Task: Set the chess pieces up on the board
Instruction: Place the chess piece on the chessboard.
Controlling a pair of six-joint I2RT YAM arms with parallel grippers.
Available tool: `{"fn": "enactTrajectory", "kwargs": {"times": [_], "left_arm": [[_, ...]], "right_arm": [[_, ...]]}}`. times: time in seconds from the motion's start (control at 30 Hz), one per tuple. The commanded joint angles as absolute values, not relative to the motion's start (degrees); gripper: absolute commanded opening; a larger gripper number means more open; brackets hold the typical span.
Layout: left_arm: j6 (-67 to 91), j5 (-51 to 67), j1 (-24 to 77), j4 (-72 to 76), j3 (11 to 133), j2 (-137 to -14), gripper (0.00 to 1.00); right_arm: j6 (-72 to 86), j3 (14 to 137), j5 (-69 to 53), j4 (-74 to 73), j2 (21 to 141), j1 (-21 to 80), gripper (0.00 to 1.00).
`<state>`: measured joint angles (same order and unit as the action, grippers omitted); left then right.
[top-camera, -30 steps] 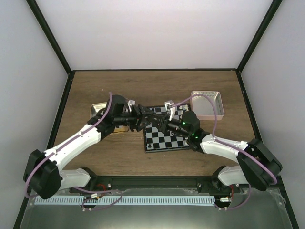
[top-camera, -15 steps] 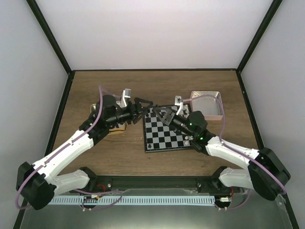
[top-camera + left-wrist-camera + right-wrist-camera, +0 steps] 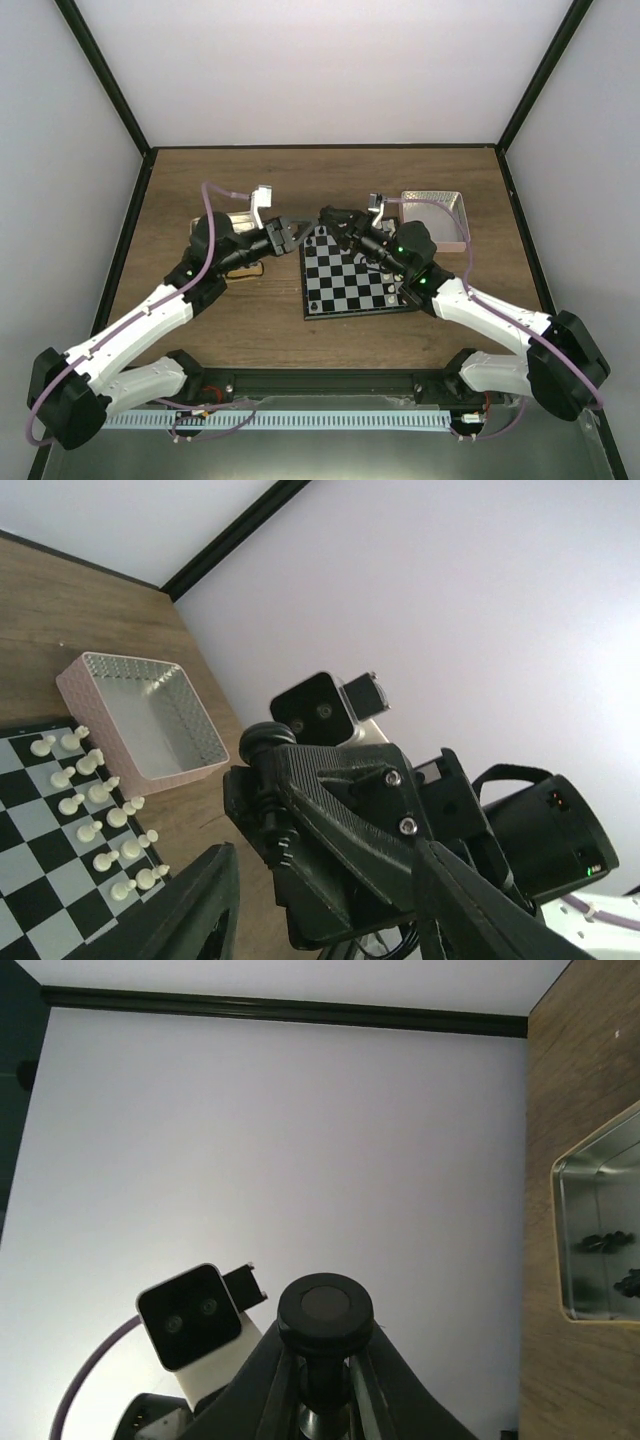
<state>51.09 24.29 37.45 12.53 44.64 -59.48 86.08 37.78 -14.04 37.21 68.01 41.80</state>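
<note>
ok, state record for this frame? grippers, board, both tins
left gripper: open, aimed at the right gripper
right gripper: shut on a black chess piece, by the board's far edge
board: white pieces in two rows along the side nearest the pink tin
pink tin: right of board, no pieces visible inside
metal tin: left of board, a few black pieces inside

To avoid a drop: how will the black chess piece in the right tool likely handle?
The black chess piece looks small and solid: probably light, stiff. Round end, slim stem: it may roll if dropped. The right tool pinches only the stem, so it might pivot.
</note>
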Motion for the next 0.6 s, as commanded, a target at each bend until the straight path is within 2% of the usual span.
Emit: {"fn": "enactTrajectory", "kwargs": {"times": [0.0,0.23,0.57], "left_arm": [[50.9,26.8,38.1,19.5,43.3,-59.4,0.47],[51.3,26.2,38.6,19.5,43.6,-60.8,0.37],[50.5,22.9,38.5,14.8,45.0,-61.8,0.33]], "right_arm": [[91.6,40.6,-14.9,39.3,68.4,41.7,0.07],[92.2,40.7,-16.0,40.0,68.6,41.7,0.07],[91.9,40.5,-16.8,40.1,69.0,41.6,0.07]]}}
